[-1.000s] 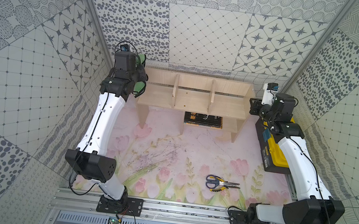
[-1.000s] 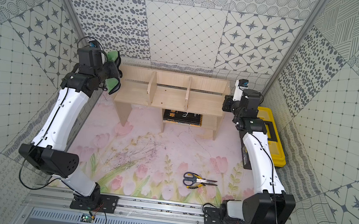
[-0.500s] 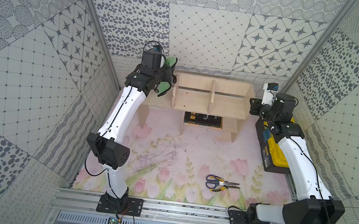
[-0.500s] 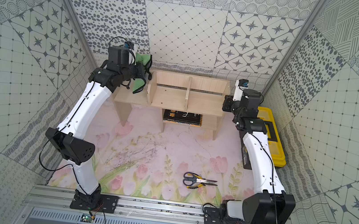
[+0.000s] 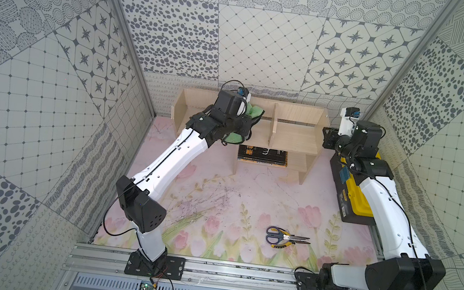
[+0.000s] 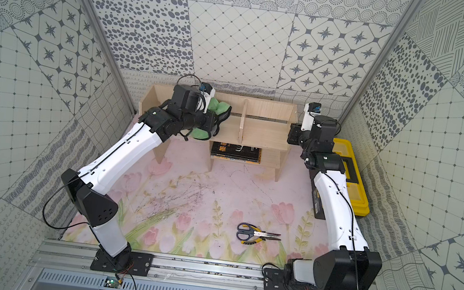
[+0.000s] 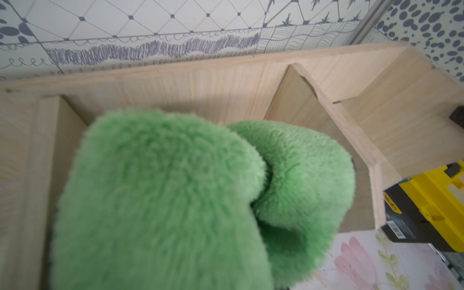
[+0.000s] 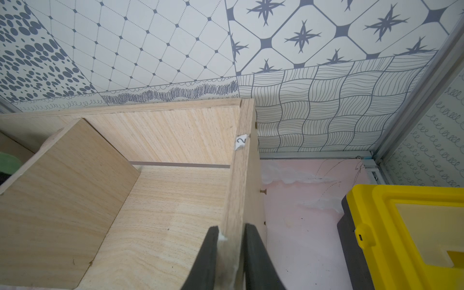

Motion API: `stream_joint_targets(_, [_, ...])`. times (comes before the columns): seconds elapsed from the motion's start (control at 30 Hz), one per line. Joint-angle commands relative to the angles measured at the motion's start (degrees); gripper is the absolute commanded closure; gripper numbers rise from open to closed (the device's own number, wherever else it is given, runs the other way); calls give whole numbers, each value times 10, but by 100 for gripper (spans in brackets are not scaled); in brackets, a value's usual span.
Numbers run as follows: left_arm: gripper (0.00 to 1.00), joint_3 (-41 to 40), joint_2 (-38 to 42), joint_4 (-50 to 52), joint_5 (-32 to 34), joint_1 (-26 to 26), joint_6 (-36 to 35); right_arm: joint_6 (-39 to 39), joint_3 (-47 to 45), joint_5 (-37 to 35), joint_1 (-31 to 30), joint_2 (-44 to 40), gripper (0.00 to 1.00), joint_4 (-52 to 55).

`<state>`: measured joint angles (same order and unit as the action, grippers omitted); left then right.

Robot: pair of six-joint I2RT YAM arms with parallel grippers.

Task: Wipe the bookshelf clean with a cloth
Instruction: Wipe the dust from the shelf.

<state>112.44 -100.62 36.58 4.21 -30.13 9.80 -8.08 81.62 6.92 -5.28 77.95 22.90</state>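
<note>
In a top view the left gripper (image 5: 245,124) is closed tight on the cloth (image 5: 254,111), bunched over the middle bay of the bookshelf (image 5: 295,135), whose long axis runs sideways toward the right gripper (image 8: 231,251), pinching its right end

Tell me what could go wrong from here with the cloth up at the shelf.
1. The cloth is bunched in the left jaws and fills the left wrist view, so it may snag unseen on the upright divider beside it.
2. The right jaws hold the bookshelf only by the edge of its side panel; a hard sideways wipe could slip that hold and push the unit toward the toolbox.
</note>
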Motion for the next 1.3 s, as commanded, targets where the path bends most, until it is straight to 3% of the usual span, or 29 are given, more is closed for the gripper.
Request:
stream_joint_targets(0.0, [100, -40, 7, -46, -27, -20, 27, -34, 16, 120, -13, -30, 100, -10])
stream_joint_targets(0.37, [100, -68, -66, -57, 86, -20, 86, -26, 11, 114, -13, -37, 100, -10])
stream_joint_targets(0.57, [100, -44, -87, -66, 82, -20, 91, -31, 16, 119, -13, -34, 100, -10])
stream_joint_targets(0.73, [100, 72, -123, -50, 77, 7, 117, -30, 15, 119, -13, -35, 100, -10])
stream_joint_targets(1.0, [100, 364, -220, -1, 105, 26, 80, -33, 16, 126, -13, -33, 100, -10])
stream_joint_targets(1.13, [100, 362, -229, -29, 44, 29, 98, -33, 16, 128, -13, -30, 100, -11])
stream_joint_targets(1.27, [100, 340, -242, -61, -102, 17, 98, -35, 17, 129, -13, -29, 100, -11])
